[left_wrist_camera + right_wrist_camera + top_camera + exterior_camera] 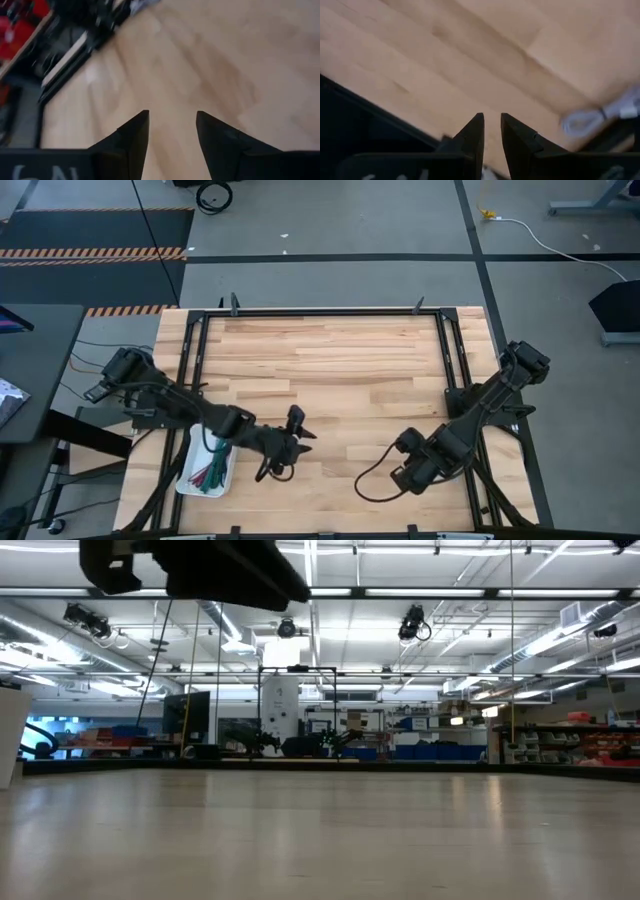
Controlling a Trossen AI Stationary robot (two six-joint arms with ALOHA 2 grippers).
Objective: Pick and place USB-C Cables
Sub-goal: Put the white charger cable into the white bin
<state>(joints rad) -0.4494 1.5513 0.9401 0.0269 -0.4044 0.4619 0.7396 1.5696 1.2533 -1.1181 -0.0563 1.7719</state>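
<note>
Several USB-C cables lay in the white tray. Left gripper, released and empty, should have approached one bundle squarely; right gripper stood nearly clenched, empty.

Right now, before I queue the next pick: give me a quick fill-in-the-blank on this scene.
1. The coloured cables lie in a white ___ at the table's left side.
2. The left gripper is open over the table and holds ___.
3. The table top is made of ___.
Missing words: tray; nothing; wood.
</note>
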